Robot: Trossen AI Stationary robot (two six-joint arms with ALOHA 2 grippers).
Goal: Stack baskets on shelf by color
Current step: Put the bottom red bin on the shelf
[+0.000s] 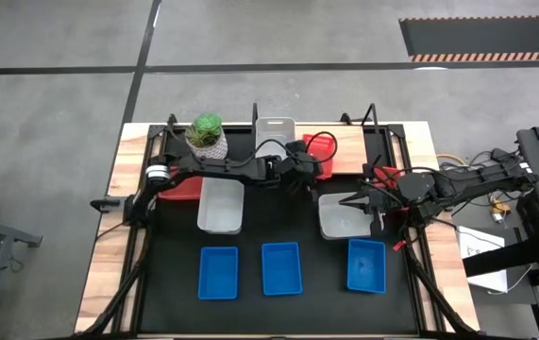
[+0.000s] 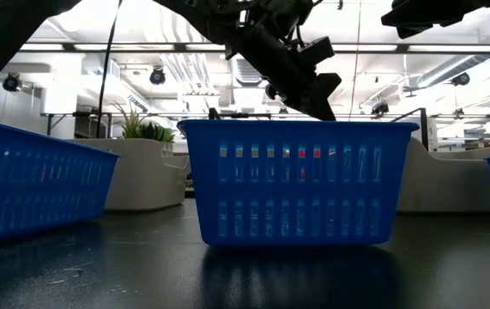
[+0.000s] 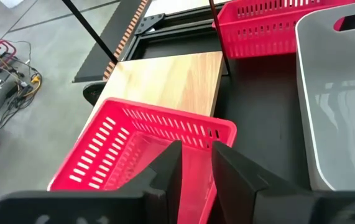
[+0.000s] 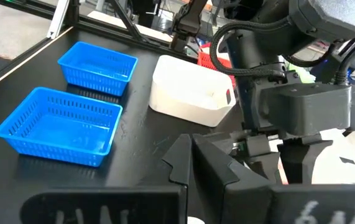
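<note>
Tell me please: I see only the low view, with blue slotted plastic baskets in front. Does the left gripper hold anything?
Observer: No. The left gripper is open at the rim of a red slotted plastic basket.
Operator: Where is that basket?
Observer: Next to a bare part of the light-brown wooden shelf board.
Operator: And the right gripper?
Observer: The right gripper hangs over a white-grey plastic basket.

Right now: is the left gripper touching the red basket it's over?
Not touching. In the left wrist view the left gripper has its fingers on either side of the red basket wall, open around the rim, beside the shelf.
</note>
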